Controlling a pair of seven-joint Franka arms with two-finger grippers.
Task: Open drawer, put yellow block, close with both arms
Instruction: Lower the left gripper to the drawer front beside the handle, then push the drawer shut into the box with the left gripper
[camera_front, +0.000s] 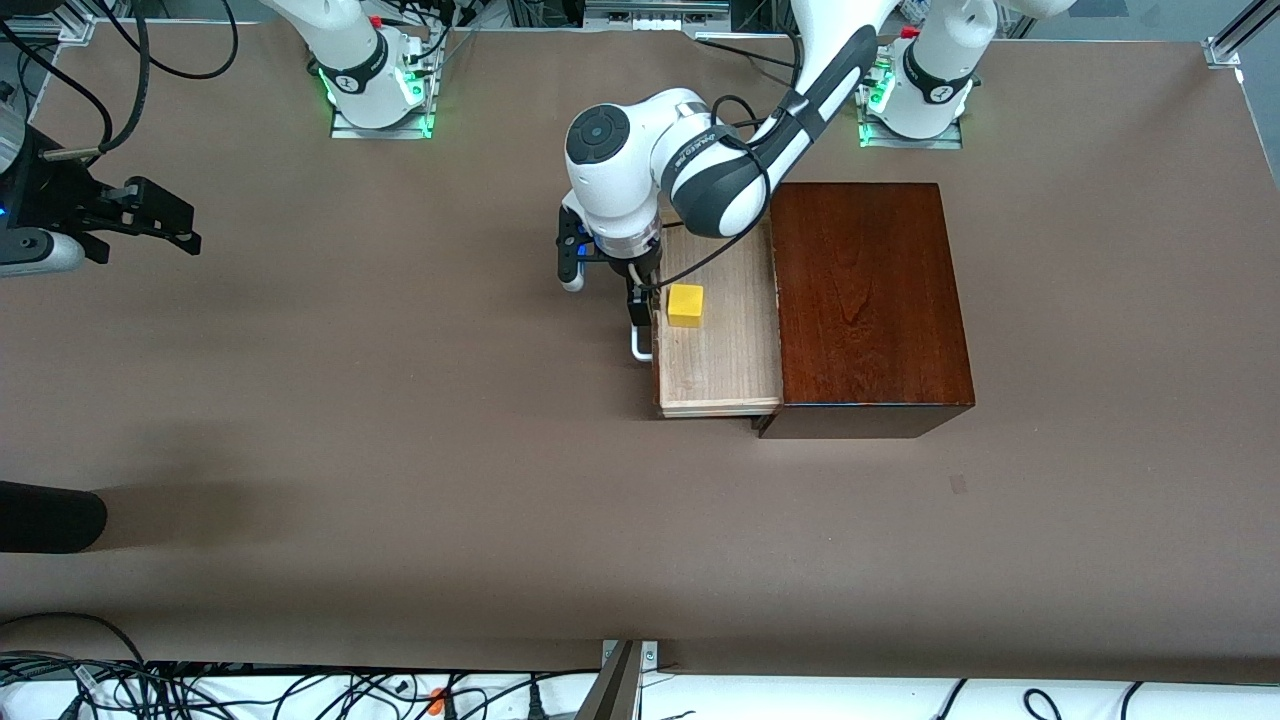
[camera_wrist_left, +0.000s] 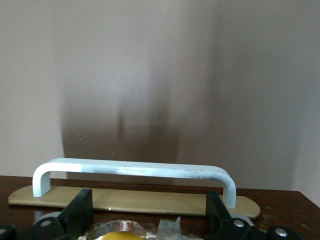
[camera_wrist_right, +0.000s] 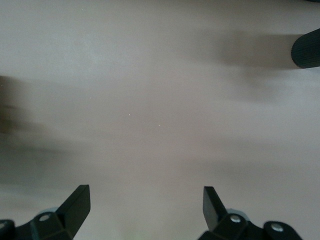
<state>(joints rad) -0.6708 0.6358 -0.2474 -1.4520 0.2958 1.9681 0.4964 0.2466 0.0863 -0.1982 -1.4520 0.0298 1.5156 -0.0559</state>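
Note:
The drawer (camera_front: 725, 350) stands pulled out of the dark wooden box (camera_front: 865, 300), toward the right arm's end of the table. The yellow block (camera_front: 686, 304) lies in the pale tray, close to the drawer front. My left gripper (camera_front: 640, 298) hangs over that front edge, between the block and the white handle (camera_front: 640, 345). In the left wrist view the left gripper (camera_wrist_left: 148, 210) is open, with the handle (camera_wrist_left: 130, 170) past its fingertips and a bit of yellow block (camera_wrist_left: 117, 235) at the picture's edge. My right gripper (camera_front: 193, 227) waits open over bare table at the right arm's end, holding nothing (camera_wrist_right: 146, 200).
A black rounded object (camera_front: 50, 515) juts in over the table near the front edge at the right arm's end, also seen as a dark cylinder (camera_wrist_right: 306, 49). Cables and a metal bracket (camera_front: 625, 680) line the edge nearest the front camera.

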